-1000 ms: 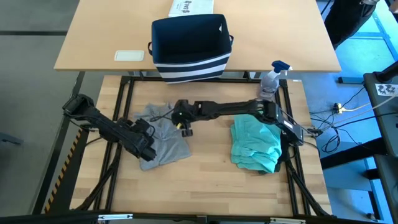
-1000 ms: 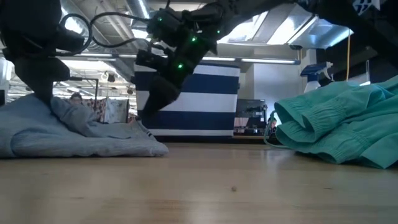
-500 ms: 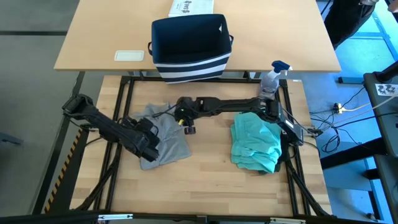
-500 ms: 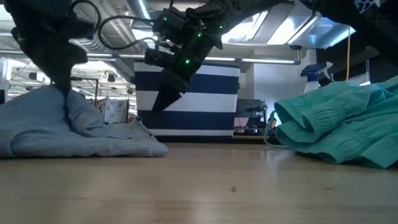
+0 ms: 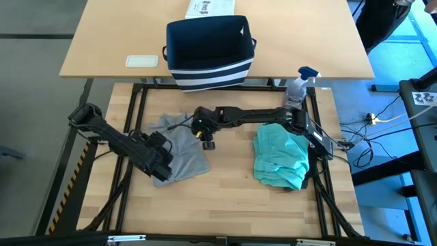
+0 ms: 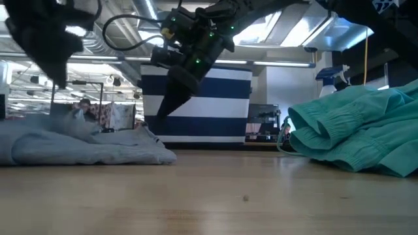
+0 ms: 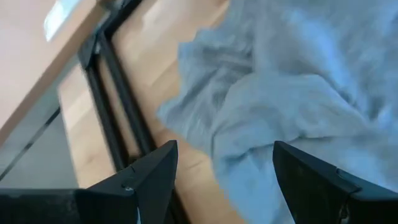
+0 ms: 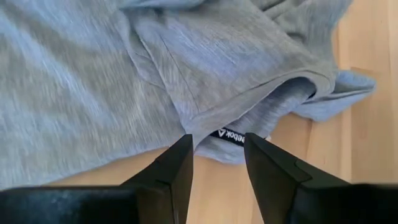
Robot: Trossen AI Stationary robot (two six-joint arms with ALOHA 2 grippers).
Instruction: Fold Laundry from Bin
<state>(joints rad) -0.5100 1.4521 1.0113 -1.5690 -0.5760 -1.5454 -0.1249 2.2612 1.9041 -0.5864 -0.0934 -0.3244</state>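
The grey T-shirt lies crumpled flat on the wooden table's left half. Its edge with the small black logo tag points toward the middle. My left gripper hangs open above the shirt's near left part, clear of the cloth. My right gripper hovers open over the tag edge, its tips above the cloth. A folded teal piece rests on the table's right half. The navy striped bin stands on the far tan table.
A spray bottle stands at the table's far right corner. A white printed box and a white card lie on the tan table. Bare wood runs along the near edge.
My left gripper has risen away from the grey T-shirt. The peak of cloth that stood up under it has dropped flat onto the table. My right gripper has tipped its fingertips up a little from the shirt's tag edge.
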